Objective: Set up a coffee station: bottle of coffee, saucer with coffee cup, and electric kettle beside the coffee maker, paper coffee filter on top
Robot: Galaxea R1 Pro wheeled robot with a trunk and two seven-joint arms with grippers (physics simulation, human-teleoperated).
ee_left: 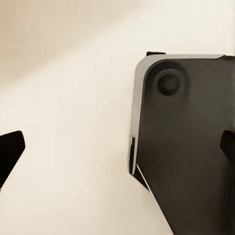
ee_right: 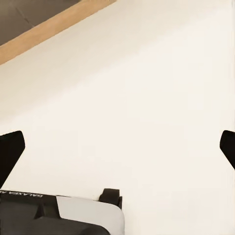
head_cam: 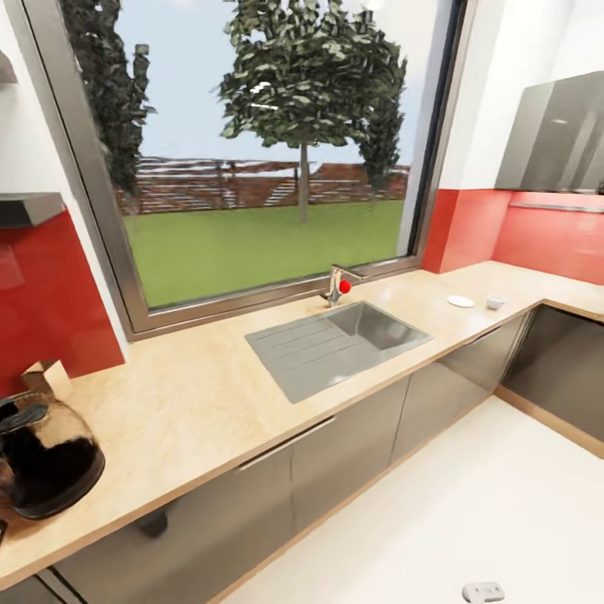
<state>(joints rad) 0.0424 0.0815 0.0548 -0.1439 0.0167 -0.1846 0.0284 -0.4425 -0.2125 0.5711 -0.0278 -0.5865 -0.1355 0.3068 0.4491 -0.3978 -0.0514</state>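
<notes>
The electric kettle (head_cam: 46, 457), rounded glass and dark inside, stands at the near left end of the kitchen countertop (head_cam: 193, 403). Far to the right, the white saucer (head_cam: 460, 300) lies flat with the tiny coffee cup (head_cam: 496, 302) beside it, the two apart. A dark kitchen shelf (head_cam: 29, 208) juts from the left wall. The coffee maker, bottle of coffee and paper coffee filter are out of view. My left gripper (ee_left: 117, 152) hangs open over pale floor beside the robot's dark base (ee_left: 186, 147). My right gripper (ee_right: 117, 147) is open too, above the floor.
A steel sink (head_cam: 335, 344) with a red-knobbed tap (head_cam: 340, 287) sits mid-counter under a large window. A small brown boxy thing (head_cam: 46, 377) stands behind the kettle. Dark grey cabinets (head_cam: 335, 457) run below, and a grey wall cabinet (head_cam: 558, 134) hangs at the right.
</notes>
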